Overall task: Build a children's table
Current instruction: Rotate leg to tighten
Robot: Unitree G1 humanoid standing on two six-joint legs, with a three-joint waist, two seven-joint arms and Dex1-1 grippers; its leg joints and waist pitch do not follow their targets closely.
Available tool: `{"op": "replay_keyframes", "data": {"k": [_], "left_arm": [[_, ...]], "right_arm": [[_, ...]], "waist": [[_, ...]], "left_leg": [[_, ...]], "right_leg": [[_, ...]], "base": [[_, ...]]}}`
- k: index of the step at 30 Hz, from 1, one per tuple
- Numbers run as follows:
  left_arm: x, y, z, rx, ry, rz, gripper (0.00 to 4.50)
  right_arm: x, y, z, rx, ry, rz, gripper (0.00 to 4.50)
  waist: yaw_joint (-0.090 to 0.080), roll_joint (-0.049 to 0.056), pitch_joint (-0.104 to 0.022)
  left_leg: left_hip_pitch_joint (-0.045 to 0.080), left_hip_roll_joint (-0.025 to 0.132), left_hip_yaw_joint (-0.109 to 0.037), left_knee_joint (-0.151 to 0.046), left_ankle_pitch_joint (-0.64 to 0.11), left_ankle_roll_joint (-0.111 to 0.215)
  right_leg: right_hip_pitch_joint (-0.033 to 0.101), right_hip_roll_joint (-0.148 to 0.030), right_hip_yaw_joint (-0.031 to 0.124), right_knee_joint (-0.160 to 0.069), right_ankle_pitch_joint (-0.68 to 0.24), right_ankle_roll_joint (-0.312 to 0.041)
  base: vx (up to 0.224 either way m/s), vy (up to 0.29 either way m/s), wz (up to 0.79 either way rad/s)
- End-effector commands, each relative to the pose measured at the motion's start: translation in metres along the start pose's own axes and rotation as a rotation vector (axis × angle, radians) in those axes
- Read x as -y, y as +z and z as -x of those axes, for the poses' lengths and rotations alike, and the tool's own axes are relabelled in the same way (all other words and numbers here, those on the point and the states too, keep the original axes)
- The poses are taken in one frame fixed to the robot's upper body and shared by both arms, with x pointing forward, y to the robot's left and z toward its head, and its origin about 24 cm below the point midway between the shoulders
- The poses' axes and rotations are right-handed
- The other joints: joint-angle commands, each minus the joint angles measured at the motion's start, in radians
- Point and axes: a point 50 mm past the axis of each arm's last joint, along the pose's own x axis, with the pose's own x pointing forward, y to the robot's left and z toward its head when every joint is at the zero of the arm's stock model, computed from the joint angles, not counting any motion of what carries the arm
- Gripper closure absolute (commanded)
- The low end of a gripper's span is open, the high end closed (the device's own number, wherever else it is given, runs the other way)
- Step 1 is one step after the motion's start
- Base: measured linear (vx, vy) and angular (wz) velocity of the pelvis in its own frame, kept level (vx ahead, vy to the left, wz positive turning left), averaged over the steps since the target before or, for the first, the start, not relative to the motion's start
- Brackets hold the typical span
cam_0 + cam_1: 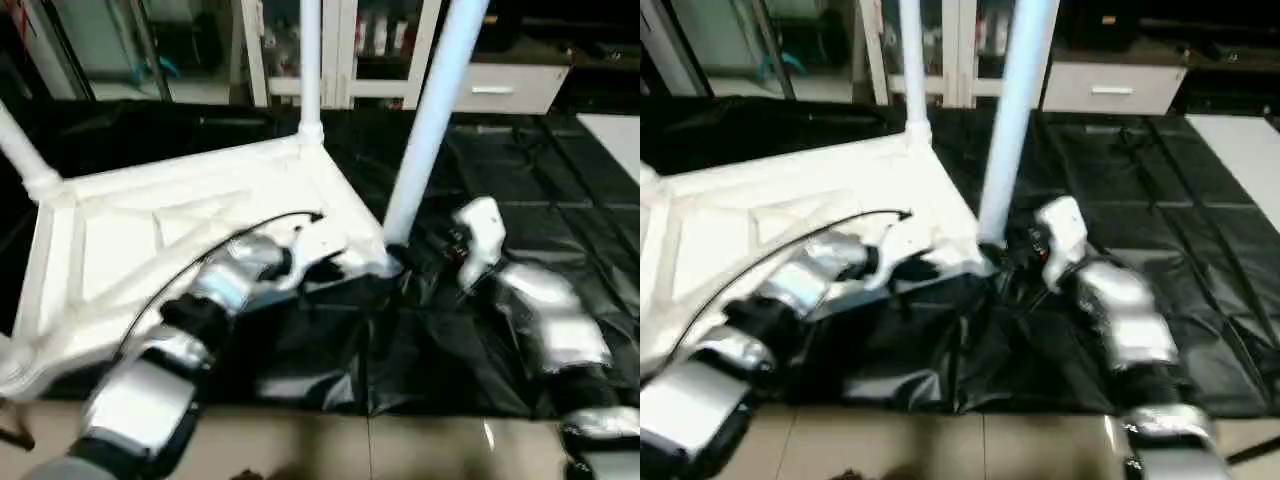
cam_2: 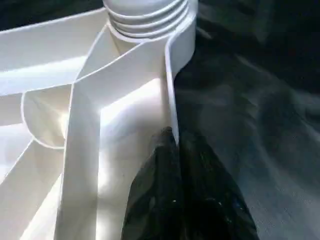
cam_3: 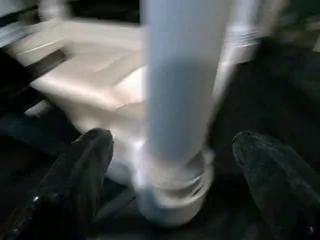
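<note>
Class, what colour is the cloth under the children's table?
Black cloth, best seen in the left eye view, under the white children's table.

Two silver forearms reach forward from the lower edge of the head view. The left gripper (image 1: 318,262), at the end of the arm angled in from the lower left, has its two black fingers (image 2: 185,195) pressed together. The right gripper (image 3: 172,150) stands with its black fingers (image 3: 80,170) spread wide apart.

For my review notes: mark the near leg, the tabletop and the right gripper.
Near leg (image 1: 432,110): left eye view, on the middle of its shaft.
Tabletop (image 1: 120,235): left eye view, on a panel of its ribbed underside.
Right gripper (image 3: 172,165): right wrist view, midway between the two black fingertips.
</note>
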Motion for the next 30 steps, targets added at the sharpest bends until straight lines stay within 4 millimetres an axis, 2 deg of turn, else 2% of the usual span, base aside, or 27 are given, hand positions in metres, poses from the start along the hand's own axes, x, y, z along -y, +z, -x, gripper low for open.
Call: {"op": "replay_keyframes", "data": {"k": [1, 2, 3, 5, 7, 9, 10, 14, 17, 18, 22, 23, 26, 30], "left_arm": [[0.018, -0.012, -0.006, -0.070, -0.162, -0.014, 4.50], [0.024, -0.014, -0.002, -0.068, -0.249, -0.021, 4.50], [0.027, -0.015, 0.000, -0.072, -0.285, -0.017, 4.50], [0.032, -0.015, 0.003, -0.071, -0.341, -0.023, 4.50], [0.032, -0.015, 0.003, -0.072, -0.345, -0.022, 4.50], [0.033, -0.015, 0.004, -0.078, -0.361, -0.031, 4.50], [0.033, -0.014, 0.004, -0.085, -0.369, -0.037, 4.50], [0.032, -0.010, 0.003, -0.095, -0.371, -0.053, 4.50], [0.032, -0.009, 0.002, -0.100, -0.372, -0.058, 4.50], [0.032, -0.008, 0.002, -0.101, -0.372, -0.060, 4.50], [0.032, -0.008, 0.000, -0.102, -0.371, -0.063, 4.50], [0.032, -0.008, 0.000, -0.102, -0.371, -0.064, 4.50], [0.032, -0.008, -0.001, -0.105, -0.371, -0.065, 4.50], [0.034, -0.009, -0.004, -0.106, -0.372, -0.064, 4.50]], "right_arm": [[-0.005, 0.003, 0.001, -0.028, 0.107, 0.007, 0.05], [-0.004, 0.003, 0.005, -0.055, 0.150, 0.002, 0.05], [-0.004, 0.004, 0.006, -0.059, 0.166, 0.000, 0.05], [-0.007, 0.008, 0.007, -0.069, 0.221, -0.016, 0.05], [-0.008, 0.008, 0.006, -0.074, 0.237, -0.015, 0.05], [-0.012, 0.009, 0.002, -0.102, 0.286, 0.001, 0.05], [-0.013, 0.007, -0.003, -0.128, 0.293, 0.031, 0.05], [-0.017, 0.001, -0.015, -0.209, 0.341, 0.101, 0.05], [-0.017, 0.000, -0.017, -0.226, 0.341, 0.107, 0.05], [-0.016, 0.000, -0.018, -0.233, 0.335, 0.112, 0.21], [-0.015, 0.000, -0.019, -0.241, 0.324, 0.123, 0.51], [-0.015, 0.000, -0.019, -0.243, 0.323, 0.126, 0.72], [-0.015, -0.001, -0.019, -0.248, 0.324, 0.132, 0.97], [-0.013, -0.002, -0.015, -0.245, 0.322, 0.129, 1.31]], "waist": [[0.008, -0.012, -0.061], [0.009, -0.011, -0.060], [0.008, -0.013, -0.059], [0.012, -0.008, -0.060], [0.016, -0.006, -0.060], [0.028, -0.012, -0.063], [0.030, -0.009, -0.064], [0.030, -0.003, -0.065], [0.029, -0.001, -0.066], [0.026, 0.003, -0.065], [0.023, 0.006, -0.066], [0.023, 0.011, -0.067], [0.020, 0.009, -0.066], [0.019, 0.012, -0.065]], "left_leg": [[0.006, 0.015, 0.008, -0.063, -0.212, 0.104], [0.007, 0.017, 0.008, -0.067, -0.221, 0.090], [0.008, 0.017, 0.010, -0.067, -0.225, 0.086], [0.015, 0.020, 0.011, -0.068, -0.232, 0.076], [0.015, 0.019, 0.011, -0.068, -0.225, 0.075], [0.016, 0.019, 0.011, -0.066, -0.207, 0.074], [0.015, 0.020, 0.010, -0.066, -0.198, 0.070], [0.013, 0.015, 0.010, -0.065, -0.194, 0.053], [0.011, 0.013, 0.009, -0.063, -0.187, 0.054], [0.012, 0.012, 0.010, -0.063, -0.196, 0.053], [0.013, 0.012, 0.009, -0.064, -0.215, 0.051], [0.014, 0.013, 0.009, -0.063, -0.217, 0.050], [0.013, 0.012, 0.009, -0.063, -0.219, 0.053], [0.016, 0.014, 0.009, -0.066, -0.257, 0.047]], "right_leg": [[0.061, -0.032, 0.022, -0.058, -0.120, -0.272], [0.059, -0.032, 0.023, -0.061, -0.158, -0.273], [0.057, -0.030, 0.024, -0.060, -0.166, -0.272], [0.052, -0.030, 0.026, -0.060, -0.164, -0.274], [0.051, -0.028, 0.026, -0.058, -0.151, -0.275], [0.051, -0.029, 0.026, -0.055, -0.129, -0.273], [0.050, -0.031, 0.026, -0.053, -0.119, -0.275], [0.053, -0.029, 0.025, -0.050, -0.090, -0.275], [0.056, -0.028, 0.024, -0.047, -0.061, -0.277], [0.056, -0.027, 0.024, -0.050, -0.060, -0.278], [0.058, -0.027, 0.024, -0.052, -0.079, -0.278], [0.057, -0.027, 0.024, -0.051, -0.081, -0.278], [0.058, -0.024, 0.023, -0.051, -0.071, -0.280], [0.056, -0.026, 0.024, -0.057, -0.120, -0.274]], "base": [[0.000, 0.000, 0.00], [0.000, 0.000, 0.00], [0.000, 0.000, 0.00], [0.000, 0.000, 0.00], [0.000, 0.000, 0.00], [0.000, 0.000, 0.00], [0.000, 0.000, 0.00], [0.000, 0.000, 0.00], [0.000, 0.000, 0.00], [0.000, 0.000, 0.00], [0.000, 0.000, 0.00], [0.000, 0.000, 0.00], [0.000, 0.000, 0.00], [0.000, 0.000, 0.00]]}}
